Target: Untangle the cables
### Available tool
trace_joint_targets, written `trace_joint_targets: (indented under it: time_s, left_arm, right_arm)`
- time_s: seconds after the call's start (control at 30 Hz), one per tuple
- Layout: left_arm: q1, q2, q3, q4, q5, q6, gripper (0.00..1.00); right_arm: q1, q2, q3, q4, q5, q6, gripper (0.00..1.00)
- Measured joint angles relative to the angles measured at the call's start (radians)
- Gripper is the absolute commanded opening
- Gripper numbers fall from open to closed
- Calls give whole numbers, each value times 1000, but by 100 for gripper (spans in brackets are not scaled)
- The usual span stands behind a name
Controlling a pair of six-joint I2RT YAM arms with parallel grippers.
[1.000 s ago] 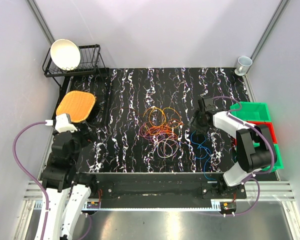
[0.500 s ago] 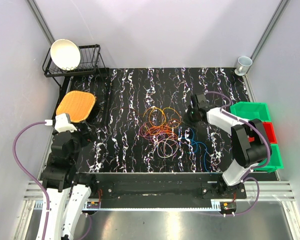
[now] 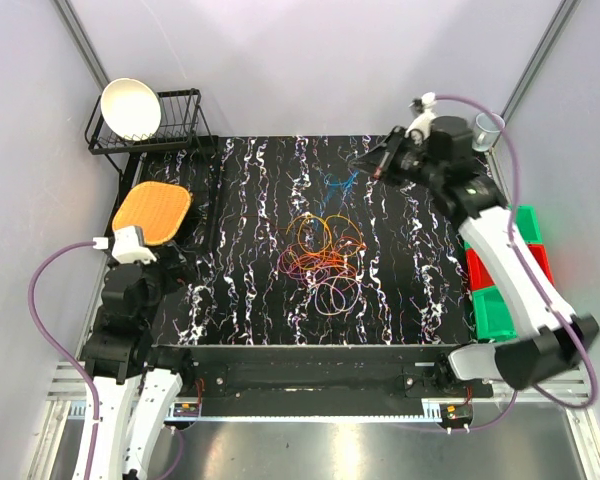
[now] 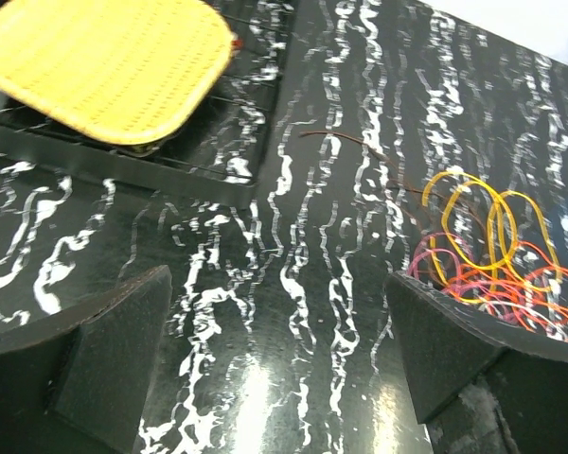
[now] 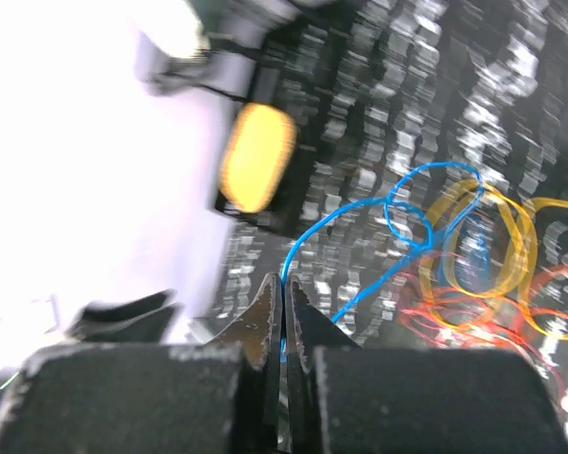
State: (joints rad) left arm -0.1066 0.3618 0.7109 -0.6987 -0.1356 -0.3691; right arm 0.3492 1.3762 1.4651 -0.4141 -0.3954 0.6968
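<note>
The cables (image 3: 322, 258) lie in a loose tangle of orange-yellow, red and pale purple loops at the middle of the black marbled mat. My right gripper (image 3: 372, 166) is raised over the mat's far side, shut on the blue cable (image 3: 335, 180). In the right wrist view the blue cable (image 5: 360, 213) runs from between the closed tips of the right gripper (image 5: 284, 291) down toward the orange loops (image 5: 497, 251). My left gripper (image 4: 276, 280) stands open and empty well above the mat's left side. The tangle (image 4: 488, 255) lies beyond its right finger (image 4: 454, 359).
A woven yellow mat (image 3: 152, 212) lies at the left. Behind it, a wire rack (image 3: 180, 130) holds a white bowl (image 3: 130, 108). A cup (image 3: 488, 128) stands at the back right corner. Green bins (image 3: 498, 312) and a red bin (image 3: 480, 268) line the right edge.
My right gripper has shut on the blue cable and swung it from the mat's near right up to the far side. The left arm has stayed still.
</note>
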Motion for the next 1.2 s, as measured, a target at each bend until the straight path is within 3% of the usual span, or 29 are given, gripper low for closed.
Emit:
trace_joint_targets:
  time_s: [0.17, 0.37, 0.6, 0.7, 0.93, 1.03, 1.2]
  left_arm:
    - [2, 24, 1, 31, 140, 5, 99]
    - [-8, 112, -21, 160, 383, -43, 99]
    - [-161, 148, -65, 380, 502, -128, 99]
    - [-274, 222, -65, 478, 496, -138, 99]
    - [-711, 475, -52, 663, 280, -87, 99]
    - [-803, 586, -11, 734, 199, -44, 99]
    - [-860, 778, 135, 809, 105, 29, 99]
  right_arm:
    - [3, -112, 63, -5, -41, -8, 0]
    - [3, -132, 53, -16, -53, -25, 0]
    - [3, -118, -72, -83, -63, -42, 0]
    - [3, -117, -96, -99, -68, -44, 0]
    - [3, -120, -120, -103, -86, -37, 0]
    - [3, -126, -129, -105, -106, -27, 0]
    - [3, -145, -131, -107, -132, -16, 0]
